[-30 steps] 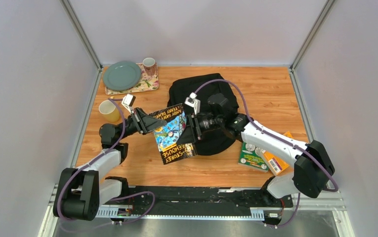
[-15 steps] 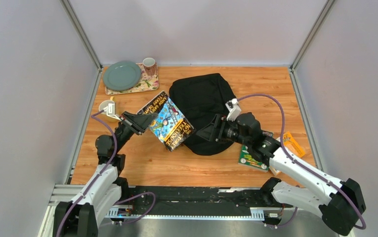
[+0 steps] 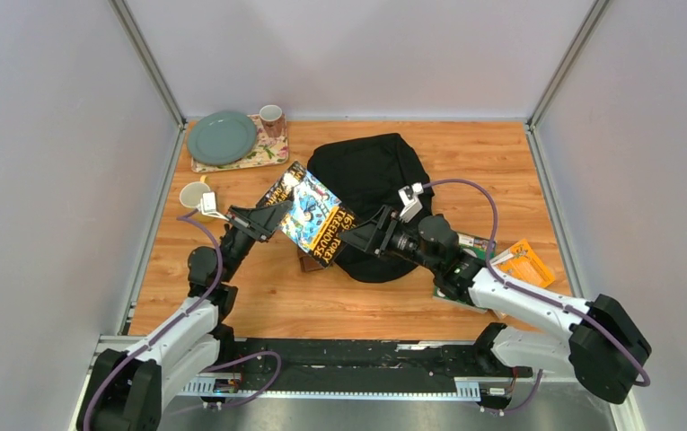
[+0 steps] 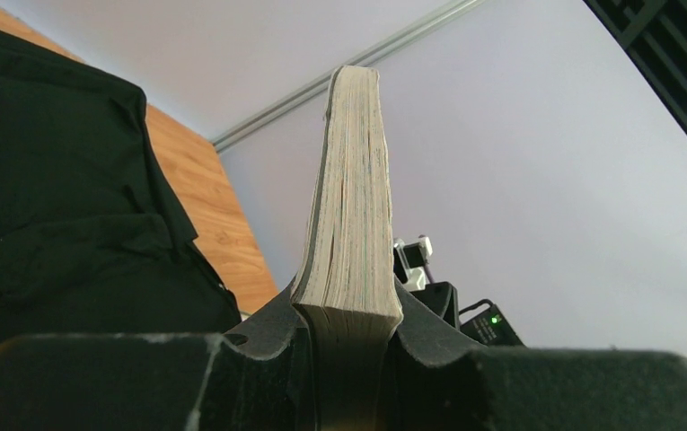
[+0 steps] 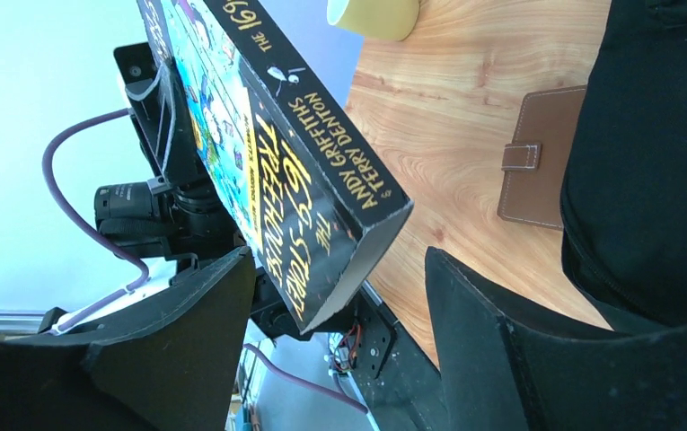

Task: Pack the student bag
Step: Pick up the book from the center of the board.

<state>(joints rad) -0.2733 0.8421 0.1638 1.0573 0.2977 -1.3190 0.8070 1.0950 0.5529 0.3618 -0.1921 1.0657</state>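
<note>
Step in hand: mid-air handover of book, ahead of loading it into bag.

Left end effector (image 3: 277, 214): pinches book (image 3: 314, 215) at its left edge, page block clamped between both fingers in the wrist view. Holds it clear of table (image 3: 339, 301), tilted.

Right end effector (image 3: 350, 239): spread wide, straddles book's near-right corner. No contact visible in its wrist view.

Bag (image 3: 368, 178): lies mid-table, just right of book and partly behind it. Opening not visible in any view; cannot tell whether zipped.

Wallet (image 3: 308, 263): flat on table under book, against bag's left edge.

Next move, by judgement: close right fingers squarely on spine corner before left lets go. A skewed pinch on a thick paperback probably lets it swing. After that, calls for finding bag's mouth and holding it open, likely with the freed left arm.

Room: bare wood near of book and wallet, good for lowering or regrasping. Cup (image 3: 194, 193) close beside left wrist, so watch any pull-back leftward. Orange booklet (image 3: 524, 262) near right forearm. Plate (image 3: 221, 136) and mug (image 3: 271, 117) far left, well apart. Side walls hem both elbows.
</note>
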